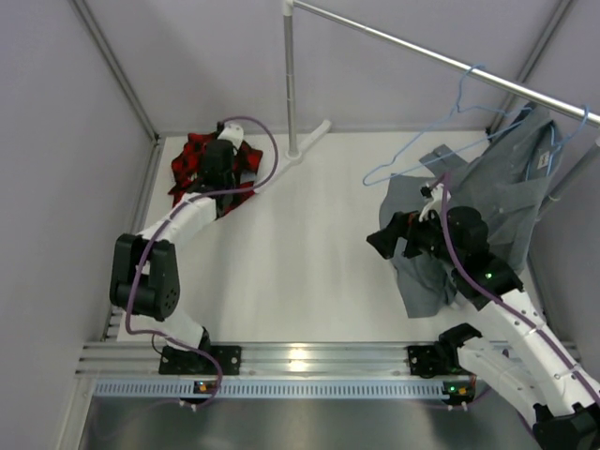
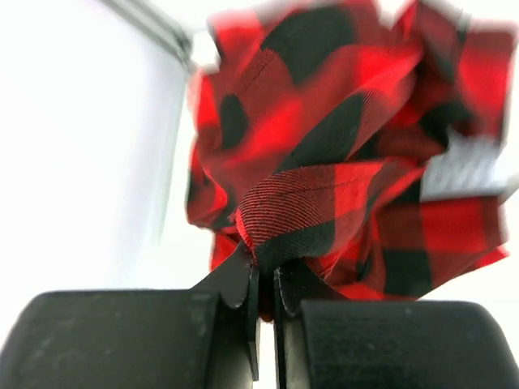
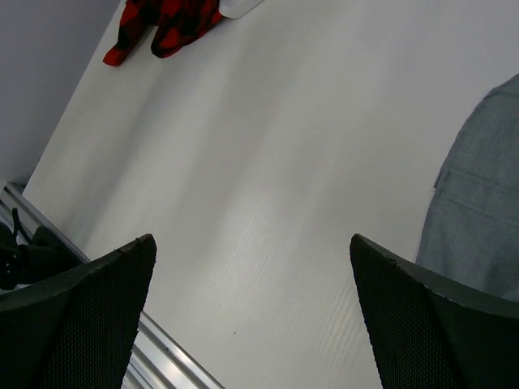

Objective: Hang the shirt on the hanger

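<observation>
No lettering readable anywhere. On the red-and-black plaid shirt (image 2: pixel 324 162), in the left wrist view, a pale patch (image 2: pixel 464 170) toward the right, too blurred to make out.

Pinched tight on a raised fold of that shirt: the left gripper (image 2: pixel 263 279), jaws closed with only a sliver between them, cloth bunched just above the tips. From overhead, the same gripper (image 1: pixel 221 155) on top of the crumpled shirt (image 1: pixel 187 167), at the far-left corner of the white table (image 1: pixel 309 262), close to the wall edge and just left of the foot of the rail stand (image 1: pixel 292 84).

Spread wide and holding nothing: the right gripper (image 3: pixel 251 312), fingers (image 3: pixel 81 324) hovering over bare tabletop, with the grey garment (image 3: pixel 478 203) just to its right.

Hooked on the slanting rail (image 1: pixel 394 41) at upper right: the empty light-blue hanger (image 1: pixel 412 143), well apart from the shirt and beside a second hanger (image 1: pixel 567 127) bearing the grey garment.

Between shirt and hanger, a broad open stretch of table. Along the near edge, the aluminium base rail (image 1: pixel 309 361) with both arms bolted to it.
</observation>
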You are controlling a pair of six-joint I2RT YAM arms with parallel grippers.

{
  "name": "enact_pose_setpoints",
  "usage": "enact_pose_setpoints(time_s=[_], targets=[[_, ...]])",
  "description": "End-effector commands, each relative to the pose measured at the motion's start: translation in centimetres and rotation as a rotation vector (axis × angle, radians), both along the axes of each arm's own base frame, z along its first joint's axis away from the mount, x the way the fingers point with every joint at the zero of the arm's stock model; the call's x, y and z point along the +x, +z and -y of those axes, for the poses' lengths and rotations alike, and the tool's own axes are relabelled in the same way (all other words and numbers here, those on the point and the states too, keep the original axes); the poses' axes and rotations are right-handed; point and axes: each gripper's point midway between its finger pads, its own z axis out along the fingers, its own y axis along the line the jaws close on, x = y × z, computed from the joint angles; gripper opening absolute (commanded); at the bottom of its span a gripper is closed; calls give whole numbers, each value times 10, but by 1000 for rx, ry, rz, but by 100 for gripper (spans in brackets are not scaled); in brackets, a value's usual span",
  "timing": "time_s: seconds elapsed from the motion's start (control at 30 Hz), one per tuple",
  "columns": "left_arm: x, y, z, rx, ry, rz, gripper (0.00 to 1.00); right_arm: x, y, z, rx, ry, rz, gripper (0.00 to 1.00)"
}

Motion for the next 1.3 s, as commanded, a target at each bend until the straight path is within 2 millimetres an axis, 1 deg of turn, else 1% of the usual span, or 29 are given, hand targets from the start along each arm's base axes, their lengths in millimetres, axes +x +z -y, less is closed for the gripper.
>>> enact_pose_setpoints(time_s=[0.0, 0.03, 0.07, 0.1, 0.13, 0.17, 0.2, 0.23, 0.27, 0.3, 0.33, 0.4, 0.5, 0.53, 0.6, 0.63, 0.73, 0.77, 0.8, 0.83, 0.87, 0.9, 0.97, 1.0, 1.07, 1.1, 1.13, 1.23, 1.27], targets=[[-15, 159, 40, -20, -71, 324, 0, 2, 25, -10, 53, 52, 97, 99], [-35, 201, 47, -22, -88, 396, 0, -5, 32, -16, 74, 104, 114, 100], [-55, 239, 82, -37, -172, 432, 0, -8, 38, -19, 88, 129, 126, 99], [-73, 267, 97, -45, -214, 472, 0, -12, 43, -21, 97, 152, 140, 100], [-100, 307, 102, -37, -250, 544, 0, -15, 51, -23, 105, 174, 158, 99], [-129, 332, 131, -62, -316, 587, 0, -20, 62, -25, 117, 201, 183, 99], [-154, 372, 131, -106, -337, 665, 0, -22, 69, -26, 118, 215, 207, 100], [-178, 397, 125, -127, -353, 717, 0, -24, 83, -25, 125, 218, 242, 99], [-195, 410, 128, -168, -374, 738, 0, -24, 90, -23, 126, 210, 266, 100], [-207, 428, 116, -197, -363, 756, 0, -23, 97, -21, 127, 194, 276, 99], [-213, 433, 110, -223, -358, 757, 0, -24, 108, -18, 131, 177, 296, 100], [-218, 435, 105, -218, -367, 738, 0, -27, 120, -15, 134, 170, 316, 99], [-215, 404, 126, -172, -473, 617, 0, -34, 136, -13, 130, 182, 349, 100], [-213, 375, 139, -162, -521, 529, 0, -35, 138, -11, 123, 178, 353, 99], [-221, 352, 157, -258, -619, 474, 0, -38, 137, -5, 89, 162, 348, 100], [-221, 322, 169, -256, -657, 395, 0, -37, 139, -1, 78, 140, 345, 100], [-228, 275, 196, -355, -739, 270, 0, -39, 129, 7, 48, 104, 312, 99], [-227, 242, 207, -350, -761, 194, 0, -40, 124, 8, 42, 98, 292, 100], [-229, 225, 215, -392, -767, 149, 0, -40, 121, 8, 42, 97, 276, 100], [-228, 205, 227, -403, -785, 91, 0, -43, 115, 5, 42, 117, 253, 100], [-227, 174, 233, -397, -772, 22, 0, -45, 108, 2, 43, 139, 222, 99], [-226, 157, 238, -455, -728, -21, 0, -44, 98, -4, 40, 173, 182, 100], [-218, 104, 245, -452, -655, -105, 0, -46, 72, -13, 45, 217, 86, 100], [-216, 89, 248, -477, -630, -126, 0, -43, 46, -16, 32, 213, 17, 99], [-212, 48, 255, -474, -584, -197, 0, -45, 25, -25, 31, 228, -39, 96], [-212, 37, 260, -484, -581, -223, 0, -40, 7, -29, 12, 208, -66, 95], [-211, 21, 267, -478, -583, -259, 0, -39, -1, -33, -3, 196, -78, 93], [-212, 7, 281, -529, -599, -284, 0, -39, -16, -54, -63, 171, -73, 88], [-208, 2, 278, -525, -557, -277, 0, -49, -17, -66, -66, 190, -76, 82]])
